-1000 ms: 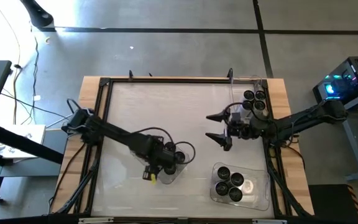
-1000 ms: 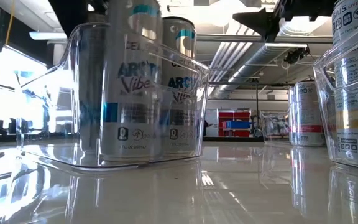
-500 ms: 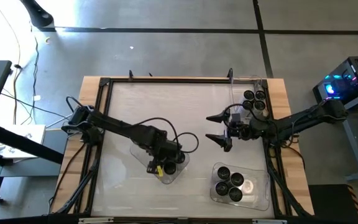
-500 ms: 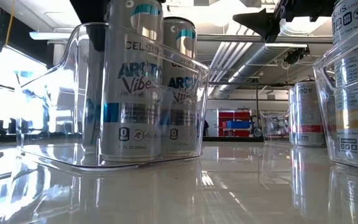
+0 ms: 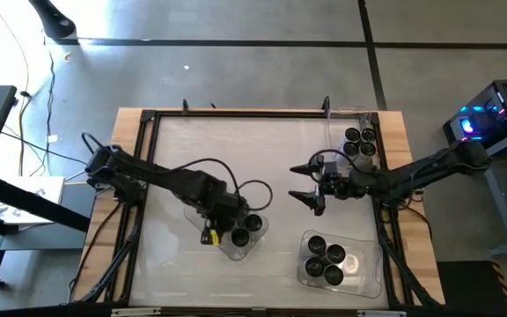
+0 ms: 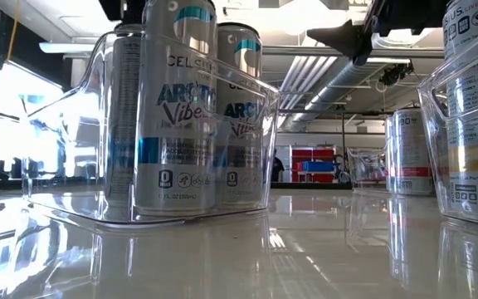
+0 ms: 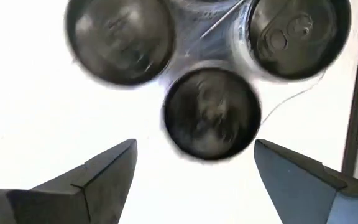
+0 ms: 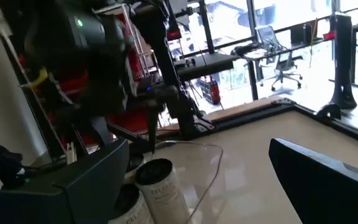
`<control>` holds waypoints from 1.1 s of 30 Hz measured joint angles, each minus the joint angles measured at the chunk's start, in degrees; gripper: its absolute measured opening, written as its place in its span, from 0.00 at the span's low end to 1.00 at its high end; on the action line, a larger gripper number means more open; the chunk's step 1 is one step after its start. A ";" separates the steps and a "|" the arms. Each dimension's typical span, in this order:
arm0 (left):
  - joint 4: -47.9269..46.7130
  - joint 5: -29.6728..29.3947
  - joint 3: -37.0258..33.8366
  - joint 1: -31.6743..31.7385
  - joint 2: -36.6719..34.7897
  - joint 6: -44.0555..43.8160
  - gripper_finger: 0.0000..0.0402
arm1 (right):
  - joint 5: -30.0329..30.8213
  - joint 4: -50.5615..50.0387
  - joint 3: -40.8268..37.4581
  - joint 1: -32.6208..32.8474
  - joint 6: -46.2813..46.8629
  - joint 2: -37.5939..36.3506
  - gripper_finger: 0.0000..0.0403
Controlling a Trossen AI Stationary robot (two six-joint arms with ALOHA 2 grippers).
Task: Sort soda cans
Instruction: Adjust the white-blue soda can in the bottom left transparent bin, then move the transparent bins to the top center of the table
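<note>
Left hand (image 5: pixel 228 231) hangs wide above four cans (image 5: pixel 252 224) in a bin (image 5: pixel 236 249); right hand (image 5: pixel 303 183) waits mid-desk, spread wide, empty.

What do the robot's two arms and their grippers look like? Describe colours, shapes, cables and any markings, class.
Both arms are black, slender and jointed. The left gripper has a yellow marking beside it and a thin black cable looping over the wrist. The right gripper ends in two pointed, wedge-shaped black fingers. In the left wrist view its own fingers look dark grey, flat-faced and angular.
</note>
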 joint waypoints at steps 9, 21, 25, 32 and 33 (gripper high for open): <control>-11.63 -4.35 0.00 -10.73 -6.58 -17.95 0.79 | 1.48 0.59 0.00 -1.90 1.21 5.48 0.95; 4.95 -18.30 -15.88 -21.96 -4.84 -30.79 0.74 | -6.29 7.85 0.00 -4.26 -1.67 7.17 0.95; 7.24 -19.56 -21.34 -20.06 -4.84 -27.86 0.67 | -10.15 7.54 0.00 -3.80 -0.99 7.17 0.95; 8.50 -20.48 -27.75 -16.13 -4.88 -19.39 0.58 | -10.59 -2.86 6.83 0.74 -7.28 7.17 0.95; 9.14 -20.43 -28.60 -15.63 -4.88 -18.53 0.57 | -10.15 -5.64 8.30 1.18 -8.11 7.17 0.95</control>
